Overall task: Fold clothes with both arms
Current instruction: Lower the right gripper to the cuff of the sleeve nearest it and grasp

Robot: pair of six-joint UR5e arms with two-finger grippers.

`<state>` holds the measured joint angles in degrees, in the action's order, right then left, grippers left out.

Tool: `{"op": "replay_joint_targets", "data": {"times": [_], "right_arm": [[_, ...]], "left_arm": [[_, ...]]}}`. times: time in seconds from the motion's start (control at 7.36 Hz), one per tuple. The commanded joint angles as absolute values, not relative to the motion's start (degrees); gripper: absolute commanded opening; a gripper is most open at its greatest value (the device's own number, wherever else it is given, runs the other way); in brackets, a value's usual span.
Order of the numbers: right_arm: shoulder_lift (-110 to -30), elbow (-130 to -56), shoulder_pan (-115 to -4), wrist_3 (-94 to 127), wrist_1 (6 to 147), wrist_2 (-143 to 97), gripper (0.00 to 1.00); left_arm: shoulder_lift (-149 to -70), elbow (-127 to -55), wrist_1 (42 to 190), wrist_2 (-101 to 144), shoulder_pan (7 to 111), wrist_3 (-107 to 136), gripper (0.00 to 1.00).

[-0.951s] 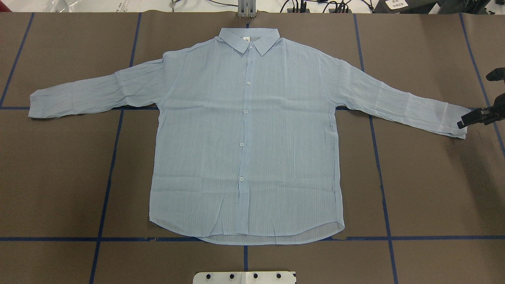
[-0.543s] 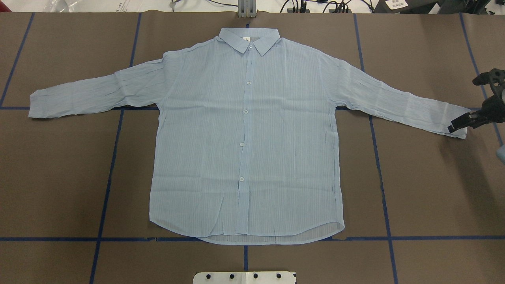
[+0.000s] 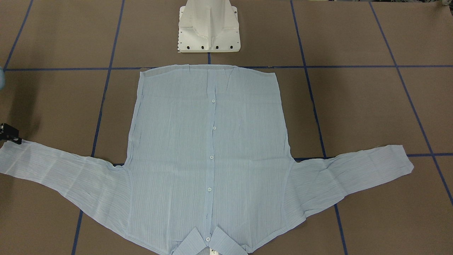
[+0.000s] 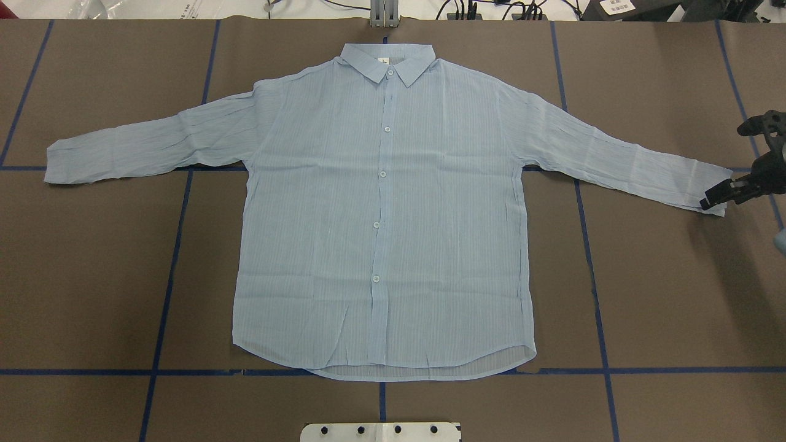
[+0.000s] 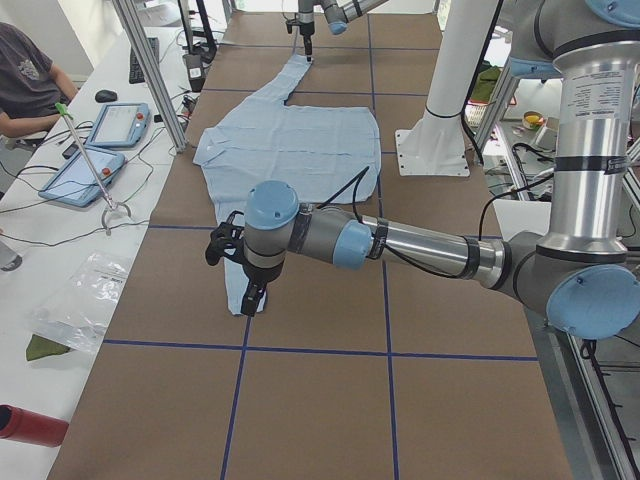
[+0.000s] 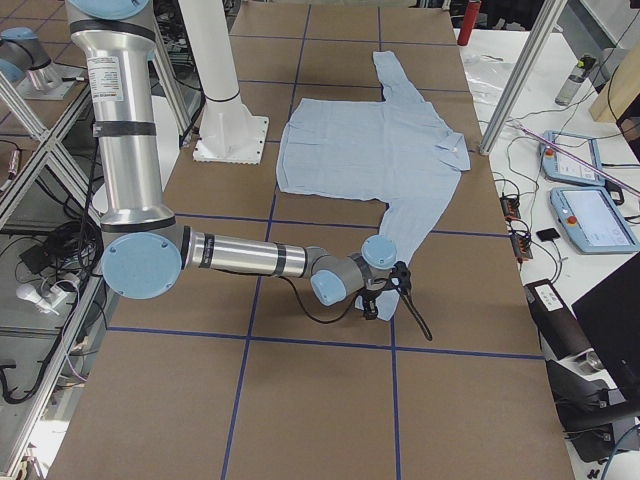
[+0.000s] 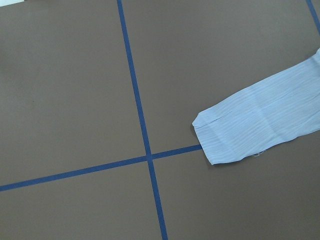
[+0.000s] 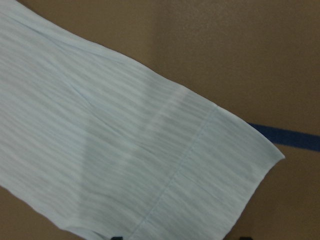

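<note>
The clothes are one pale blue striped button-up shirt (image 4: 381, 209), buttoned and spread flat on the brown table, collar (image 4: 388, 61) at the far side, both sleeves stretched out sideways. My right gripper (image 4: 712, 200) hovers low at the end of the right sleeve's cuff (image 4: 706, 184). It looks open: in the right wrist view two dark fingertips (image 8: 116, 238) show far apart at the bottom edge, with the cuff (image 8: 220, 165) filling the frame. My left gripper (image 5: 250, 295) shows only in the exterior left view, near the other cuff (image 7: 240, 130); I cannot tell its state.
Blue tape lines (image 4: 163, 294) divide the brown table cover. The white pedestal base (image 3: 208, 28) stands at the near edge behind the hem. A person (image 5: 25, 80) sits at a side bench with tablets (image 5: 110, 125). Aluminium posts (image 6: 520, 70) stand beside the table.
My right gripper was already over the end of the right cuff, and has since come down slightly and begun to close. The shirt has not moved.
</note>
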<state>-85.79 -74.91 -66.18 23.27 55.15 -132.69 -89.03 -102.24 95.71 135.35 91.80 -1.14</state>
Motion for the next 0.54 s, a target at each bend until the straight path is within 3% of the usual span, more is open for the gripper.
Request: {"op": "replay_joint_targets", "data": {"times": [0.0,0.41], "right_arm": [[-85.87,-74.36,-66.18,23.29,55.63,-131.32,0.77],[-85.87,-74.36,-66.18,23.38,55.63,-131.31,0.58]], "left_arm": [[-89.03,-102.22,95.71,135.35,91.85,-1.14,1.0],[-89.03,-102.3,95.71,135.35,91.85,-0.97,1.0]]}}
